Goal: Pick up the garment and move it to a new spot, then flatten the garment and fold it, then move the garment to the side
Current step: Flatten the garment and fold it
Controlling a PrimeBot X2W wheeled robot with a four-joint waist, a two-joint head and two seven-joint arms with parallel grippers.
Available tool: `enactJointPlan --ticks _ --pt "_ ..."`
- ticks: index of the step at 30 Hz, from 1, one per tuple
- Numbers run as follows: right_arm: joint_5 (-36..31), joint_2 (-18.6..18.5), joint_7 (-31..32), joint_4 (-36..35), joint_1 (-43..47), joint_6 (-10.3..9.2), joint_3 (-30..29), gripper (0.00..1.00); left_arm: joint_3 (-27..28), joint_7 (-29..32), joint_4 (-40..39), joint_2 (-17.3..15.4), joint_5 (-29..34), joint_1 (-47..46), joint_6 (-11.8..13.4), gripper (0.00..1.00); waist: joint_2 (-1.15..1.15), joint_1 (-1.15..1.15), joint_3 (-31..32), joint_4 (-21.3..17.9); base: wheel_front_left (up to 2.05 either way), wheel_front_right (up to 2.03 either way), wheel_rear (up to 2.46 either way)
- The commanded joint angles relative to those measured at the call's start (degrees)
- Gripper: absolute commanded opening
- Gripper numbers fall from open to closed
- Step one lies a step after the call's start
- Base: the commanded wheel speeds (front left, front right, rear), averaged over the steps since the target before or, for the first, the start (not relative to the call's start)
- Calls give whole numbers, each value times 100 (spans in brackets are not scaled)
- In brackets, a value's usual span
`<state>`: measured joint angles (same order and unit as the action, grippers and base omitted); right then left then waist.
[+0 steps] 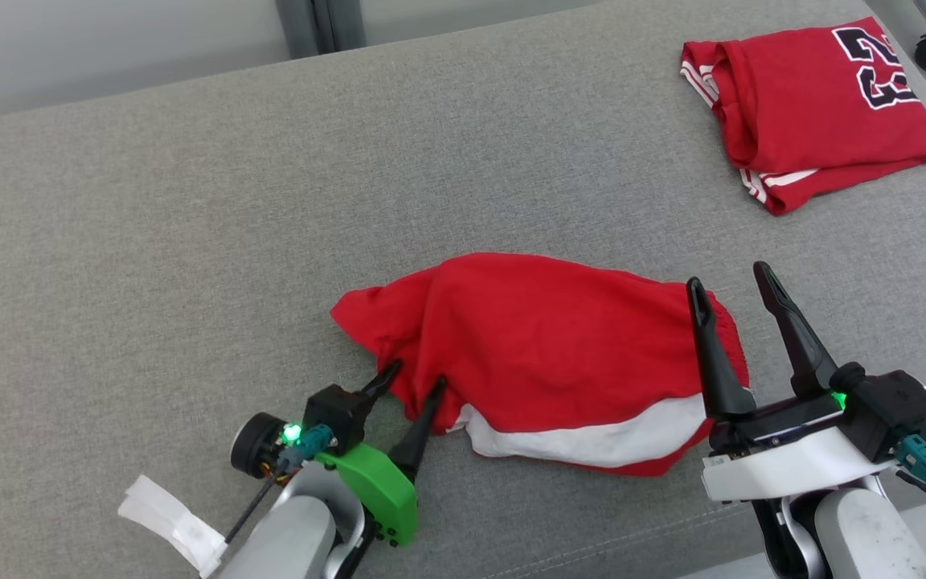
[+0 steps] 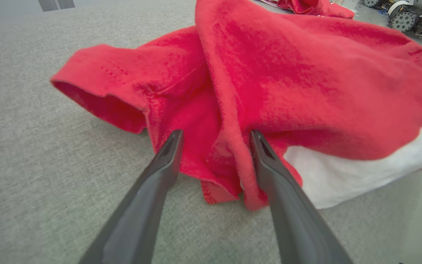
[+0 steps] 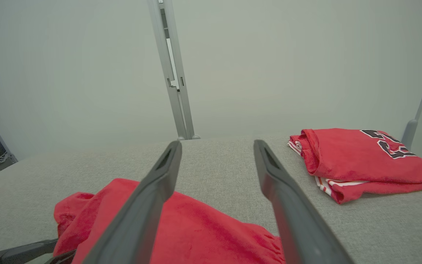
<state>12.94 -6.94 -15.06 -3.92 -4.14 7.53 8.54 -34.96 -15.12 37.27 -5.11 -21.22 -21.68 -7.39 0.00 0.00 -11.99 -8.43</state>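
Left pincer (image 1: 417,374) spread astride a fold of the garment (image 1: 543,346); closing may pinch several layers, lifting it crumpled; right pincer (image 1: 727,275) spread, empty.

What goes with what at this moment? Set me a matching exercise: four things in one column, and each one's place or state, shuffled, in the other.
Things:
1. left hand
2. right hand
3. crumpled garment
4. folded jersey

Places or states:
A. folded, at the far right of the grey surface
B. open, one finger on each side of a fold at the garment's left end
C. open, over the garment's right end
D. bunched up, in the middle of the surface

Pairs: 1-B, 2-C, 3-D, 4-A
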Motion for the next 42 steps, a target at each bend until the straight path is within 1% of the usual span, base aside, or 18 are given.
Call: enactJointPlan --ticks 1,8,13,18,22,25,26,27,28,31,35,42 --pt "-45 10 -13 -26 -73 -10 -22 100 113 0 36 -80 -47 -175 -18 0 0 0 -73 -58 0 0 0" --pt "-113 33 -13 -1 -94 -10 -72 100 722 0 8 -280 -29 -488 -18 0 0 0 -49 60 0 0 0" --pt "-126 38 -13 34 -100 -10 -39 100 993 0 -144 -298 45 -523 -18 0 0 0 -1 121 0 0 0" --pt "-139 28 -13 22 -47 -10 -78 100 1438 0 -396 -490 208 -626 23 0 0 0 56 183 0 0 0" --pt "-151 22 -14 46 -12 -10 -105 100 1812 0 -574 -666 294 -523 114 0 0 0 103 219 0 0 0" --pt "-145 39 -14 84 23 -10 -117 100 1925 0 -474 -628 240 -297 83 0 0 0 156 261 0 0 0" --pt "-138 45 -14 102 33 -10 -113 100 1937 0 -468 -608 237 -262 63 18 0 0 174 276 0 0 0" --pt "-134 47 -14 121 41 -10 -114 100 1952 0 -495 -602 263 -240 52 47 0 0 192 291 0 0 0" --pt "-132 47 -14 141 53 -10 -121 100 1978 0 -527 -586 295 -175 50 100 0 0 220 310 0 0 0" --pt "-124 37 -14 193 91 -10 -158 100 2164 0 -725 -506 331 33 38 100 0 0 321 375 0 0 0" --pt "-88 -13 -14 273 181 -10 -228 100 2515 0 -1200 -399 455 327 40 100 0 0 488 476 0 0 0" --pt "-61 -78 -14 425 429 -10 -368 100 3255 1 -2075 -322 726 975 68 100 0 0 776 690 0 0 0"
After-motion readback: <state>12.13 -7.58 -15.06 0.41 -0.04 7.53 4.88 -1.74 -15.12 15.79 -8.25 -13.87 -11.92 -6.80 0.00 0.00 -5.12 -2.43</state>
